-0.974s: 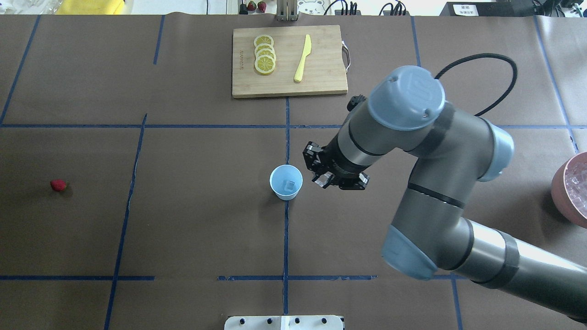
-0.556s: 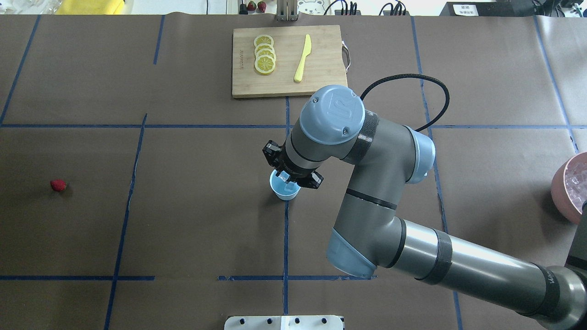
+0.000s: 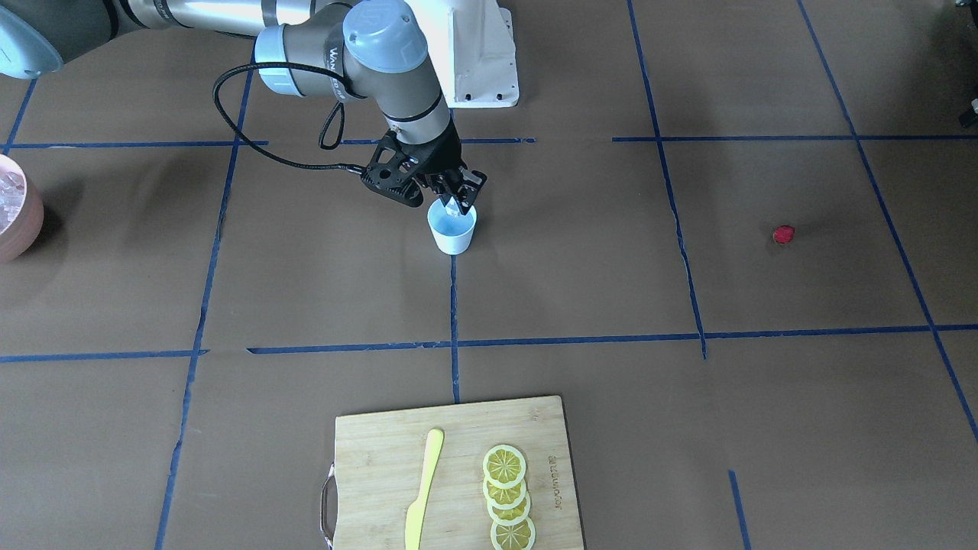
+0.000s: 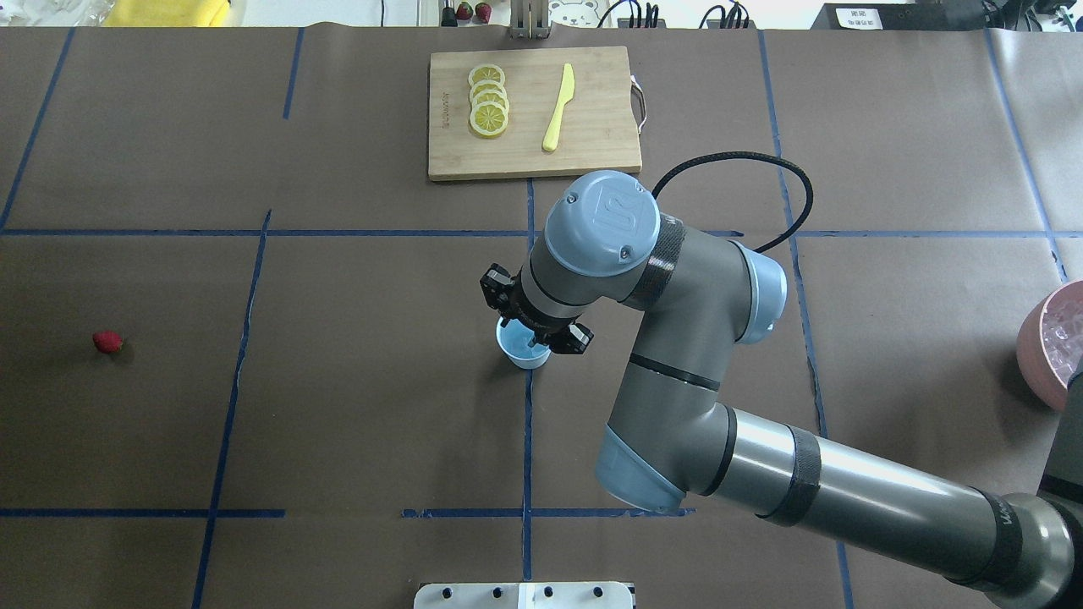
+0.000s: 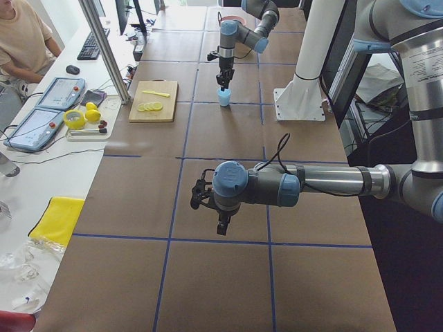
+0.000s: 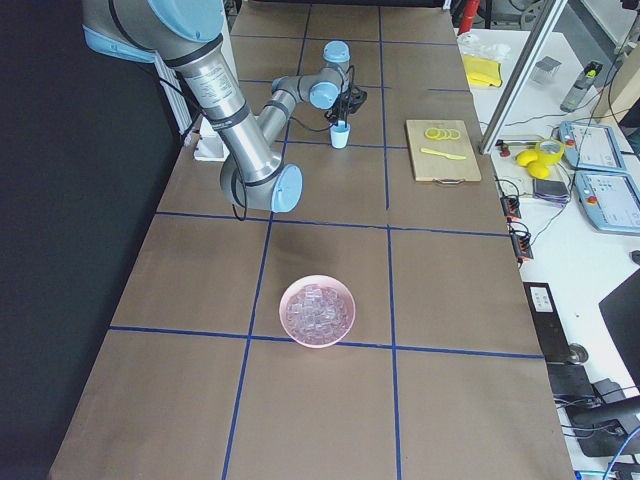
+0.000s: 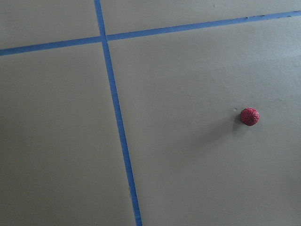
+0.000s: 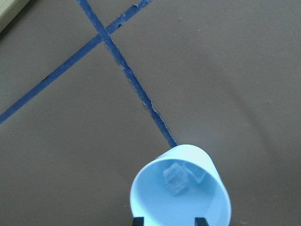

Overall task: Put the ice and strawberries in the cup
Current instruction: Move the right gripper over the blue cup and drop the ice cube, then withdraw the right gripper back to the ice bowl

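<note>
Overhead exterior: my right gripper (image 4: 531, 338) hangs over the cup (image 4: 516, 355); whether the left gripper (image 5: 221, 225) is closed I cannot tell. The strawberry (image 4: 107, 341) lies well apart, leftward. Right fingers are opening; the released ice cube (image 3: 457, 207) already sits inside the cup.

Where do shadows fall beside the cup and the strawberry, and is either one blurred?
Right wrist view: the cup is sharp, with a soft wide shadow curving on the paper around it. Left wrist view: the strawberry is sharp, with a faint shadow on its left.
</note>
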`<state>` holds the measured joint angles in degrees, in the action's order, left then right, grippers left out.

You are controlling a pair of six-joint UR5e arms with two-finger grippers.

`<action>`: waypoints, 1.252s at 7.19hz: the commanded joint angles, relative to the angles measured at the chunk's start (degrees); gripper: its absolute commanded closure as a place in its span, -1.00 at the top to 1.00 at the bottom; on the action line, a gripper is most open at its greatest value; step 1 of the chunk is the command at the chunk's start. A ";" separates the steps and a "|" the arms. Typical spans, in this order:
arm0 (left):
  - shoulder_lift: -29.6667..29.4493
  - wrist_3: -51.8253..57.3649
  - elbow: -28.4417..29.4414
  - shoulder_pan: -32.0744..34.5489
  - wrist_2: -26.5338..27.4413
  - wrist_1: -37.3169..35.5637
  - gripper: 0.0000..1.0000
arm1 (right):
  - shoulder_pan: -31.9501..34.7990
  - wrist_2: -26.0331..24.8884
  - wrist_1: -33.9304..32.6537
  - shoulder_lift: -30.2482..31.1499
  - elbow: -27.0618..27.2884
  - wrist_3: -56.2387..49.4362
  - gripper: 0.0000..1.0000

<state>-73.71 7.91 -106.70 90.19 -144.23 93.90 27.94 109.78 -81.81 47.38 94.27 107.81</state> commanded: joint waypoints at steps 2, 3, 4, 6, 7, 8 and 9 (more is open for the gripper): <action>-0.03 0.00 0.00 0.07 0.09 -0.03 1.00 | 3.58 3.74 -2.45 0.95 2.74 -0.23 0.41; 0.05 0.00 0.00 0.08 0.00 -0.03 1.00 | 8.66 10.56 -4.74 4.44 6.24 -1.88 0.40; -0.03 0.00 0.00 0.08 0.00 -0.03 1.00 | 12.89 14.37 -4.93 12.66 14.11 -9.82 0.40; 0.05 -0.08 0.09 0.07 0.00 -0.03 1.00 | 20.45 16.50 -4.94 33.30 26.89 -32.11 0.41; 0.05 0.00 0.09 0.08 0.00 -0.03 1.00 | 25.36 17.56 -4.67 42.18 29.28 -44.93 0.42; 0.05 -0.08 0.09 0.08 0.00 -0.03 1.00 | 30.54 18.01 -4.24 49.67 29.39 -61.41 0.46; 0.75 0.00 -0.09 0.08 0.00 0.41 1.00 | 35.12 18.01 -4.32 53.48 27.74 -75.59 0.47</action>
<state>-73.45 7.86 -106.66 90.26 -144.22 93.98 57.16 127.44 -86.25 94.01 122.64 50.28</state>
